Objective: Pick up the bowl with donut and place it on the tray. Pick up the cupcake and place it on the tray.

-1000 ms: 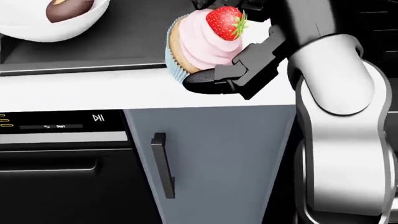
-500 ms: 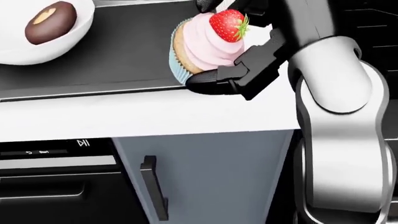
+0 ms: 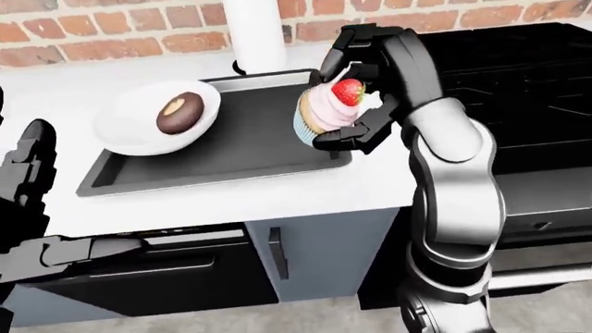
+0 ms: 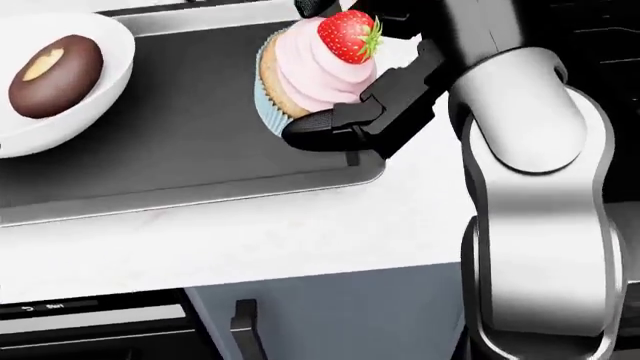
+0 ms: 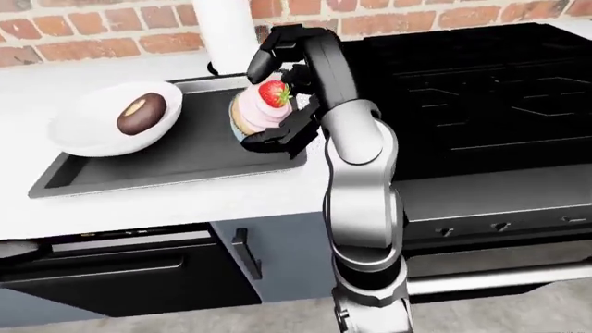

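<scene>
Right fingers: we saw the black fingers [image 4: 330,131] of the right hand [image 3: 356,97] curled round the cupcake, one beneath its paper cup and others over the top by the strawberry.
Cupcake: the cupcake [image 4: 312,75], pink frosting with a strawberry [image 4: 347,35] on top and a pale blue wrapper, was gripped above the right end of the tray; we could not tell whether its base touched the tray.
Tray: the dark tray [image 3: 241,149] lay on the white counter [image 3: 277,198], near the brick wall [image 3: 111,28] in the left-eye view.
Bowl with donut: the white bowl [image 3: 139,132] sat on the left part of the tray, holding a chocolate donut [image 3: 180,112]; it stood well apart from the cupcake.
Left hand: the left hand [image 3: 28,173] showed at the left edge of the left-eye view, low beside the counter, its fingers held straight and gripping nothing.
Surroundings: we noted a black stove [image 5: 472,76] right of the counter and a grey cabinet door [image 4: 350,322] beneath it.
</scene>
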Available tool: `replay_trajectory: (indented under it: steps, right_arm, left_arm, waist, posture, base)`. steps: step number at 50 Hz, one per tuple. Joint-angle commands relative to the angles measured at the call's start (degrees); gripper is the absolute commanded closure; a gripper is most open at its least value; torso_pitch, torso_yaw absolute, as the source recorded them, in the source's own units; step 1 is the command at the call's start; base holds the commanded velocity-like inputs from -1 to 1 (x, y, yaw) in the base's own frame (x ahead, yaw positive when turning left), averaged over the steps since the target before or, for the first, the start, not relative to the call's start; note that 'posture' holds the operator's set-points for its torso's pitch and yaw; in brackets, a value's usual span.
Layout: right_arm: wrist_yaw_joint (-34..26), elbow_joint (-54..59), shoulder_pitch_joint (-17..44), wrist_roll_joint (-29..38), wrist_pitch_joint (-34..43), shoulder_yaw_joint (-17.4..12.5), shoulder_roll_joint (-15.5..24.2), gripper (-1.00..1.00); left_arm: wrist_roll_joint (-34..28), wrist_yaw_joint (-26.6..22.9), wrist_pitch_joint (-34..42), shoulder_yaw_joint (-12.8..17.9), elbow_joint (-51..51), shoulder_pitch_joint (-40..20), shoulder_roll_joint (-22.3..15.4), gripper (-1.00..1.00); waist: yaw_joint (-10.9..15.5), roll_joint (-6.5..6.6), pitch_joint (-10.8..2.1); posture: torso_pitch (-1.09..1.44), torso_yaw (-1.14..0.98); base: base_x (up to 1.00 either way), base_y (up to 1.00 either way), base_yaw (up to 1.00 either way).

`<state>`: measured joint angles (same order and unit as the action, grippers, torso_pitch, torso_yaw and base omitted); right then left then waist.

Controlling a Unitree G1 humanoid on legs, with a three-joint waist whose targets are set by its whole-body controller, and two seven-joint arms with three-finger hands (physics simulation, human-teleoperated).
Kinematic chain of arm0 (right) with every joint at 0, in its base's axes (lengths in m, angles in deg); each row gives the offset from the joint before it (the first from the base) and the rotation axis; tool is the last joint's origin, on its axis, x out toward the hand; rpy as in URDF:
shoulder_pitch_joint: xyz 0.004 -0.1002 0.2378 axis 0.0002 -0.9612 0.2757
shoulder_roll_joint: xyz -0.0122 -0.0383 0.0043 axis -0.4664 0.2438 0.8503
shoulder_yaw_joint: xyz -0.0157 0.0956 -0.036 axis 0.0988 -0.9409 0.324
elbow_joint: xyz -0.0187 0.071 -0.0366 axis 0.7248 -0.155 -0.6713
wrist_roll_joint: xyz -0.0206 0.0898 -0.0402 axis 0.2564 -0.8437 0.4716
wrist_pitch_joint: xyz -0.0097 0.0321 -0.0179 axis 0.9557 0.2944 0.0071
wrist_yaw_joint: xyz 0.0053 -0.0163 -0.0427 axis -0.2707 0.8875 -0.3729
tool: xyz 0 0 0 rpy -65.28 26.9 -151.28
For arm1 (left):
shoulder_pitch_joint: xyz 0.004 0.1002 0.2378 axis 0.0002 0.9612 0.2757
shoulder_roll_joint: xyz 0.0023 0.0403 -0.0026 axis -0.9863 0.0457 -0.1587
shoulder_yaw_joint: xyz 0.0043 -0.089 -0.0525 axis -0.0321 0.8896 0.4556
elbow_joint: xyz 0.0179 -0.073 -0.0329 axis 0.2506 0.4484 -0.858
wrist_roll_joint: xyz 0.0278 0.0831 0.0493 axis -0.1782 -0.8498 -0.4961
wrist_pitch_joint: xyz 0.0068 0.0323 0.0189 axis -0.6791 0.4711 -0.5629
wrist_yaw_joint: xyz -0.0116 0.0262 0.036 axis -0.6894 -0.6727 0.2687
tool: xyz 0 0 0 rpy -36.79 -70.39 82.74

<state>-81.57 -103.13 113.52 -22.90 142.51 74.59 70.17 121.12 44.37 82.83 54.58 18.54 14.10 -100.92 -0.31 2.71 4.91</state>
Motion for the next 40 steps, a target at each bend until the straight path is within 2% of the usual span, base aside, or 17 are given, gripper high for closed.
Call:
replay_trajectory:
  steps: [1, 3, 4, 6, 8, 21, 35, 40]
  right_arm:
    - [0.29, -2.23, 2.79, 0.46, -2.13, -0.22, -0.13, 1.0]
    - [0.46, -2.14, 2.69, 0.35, -2.6, -0.36, -0.31, 1.0]
    - [0.49, -2.05, 2.68, 0.32, -2.71, -0.43, -0.31, 1.0]
    - [0.49, -2.18, 2.81, 0.29, -2.55, -0.4, -0.33, 1.0]
    - [0.44, -2.22, 2.97, 0.26, -2.48, -0.45, -0.32, 1.0]
    - [0.97, -0.07, 5.4, 0.29, -2.84, 0.03, -1.28, 1.0]
    - [2.49, 10.99, 9.49, 0.14, -8.13, 0.61, -2.96, 1.0]
    - [5.6, 20.39, 10.04, -0.67, -15.45, 0.54, -4.48, 1.0]
  left_arm:
    - [0.17, 0.32, -1.78, 2.85, -1.04, -0.93, -1.49, -1.0]
    - [0.78, 0.54, -1.29, 3.46, -1.04, -1.26, -1.75, -1.0]
    - [0.84, 0.55, -1.27, 3.53, -1.04, -1.26, -1.77, -1.0]
    - [1.23, 0.71, -1.59, 3.73, -1.04, -0.97, -2.06, -1.0]
    - [1.54, 0.93, -1.77, 3.84, -1.04, -0.79, -2.24, -1.0]
    - [1.27, -0.03, -2.33, 4.88, -1.04, 0.29, -1.58, -1.0]
    - [0.49, -0.85, -1.87, 4.94, -1.04, -0.09, -0.95, -1.0]
    - [0.56, -1.27, -1.36, 5.67, -1.04, -0.26, -0.79, -1.0]
  waist:
    - [0.0, 0.33, -1.45]
    - [-0.6, 1.66, 1.67]
    - [-0.79, 2.02, -1.08]
    - [-0.89, 1.95, -2.29]
    - [-1.0, 2.03, -2.83]
    - [-1.22, 1.84, -1.96]
    - [-0.95, 1.72, -1.57]
    - [-0.98, 1.91, -1.58]
  posture:
    - [0.0, 0.0]
    - [0.0, 0.0]
    - [0.0, 0.0]
    - [0.0, 0.0]
    - [0.0, 0.0]
    - [0.0, 0.0]
    - [0.0, 0.0]
    - [0.0, 0.0]
  base:
    - [0.52, 0.0, 0.0]
    - [0.26, 0.0, 0.0]
    - [0.0, 0.0, 0.0]
    - [0.0, 0.0, 0.0]
    - [0.0, 0.0, 0.0]
    - [0.0, 0.0, 0.0]
    - [0.0, 0.0, 0.0]
    - [0.0, 0.0, 0.0]
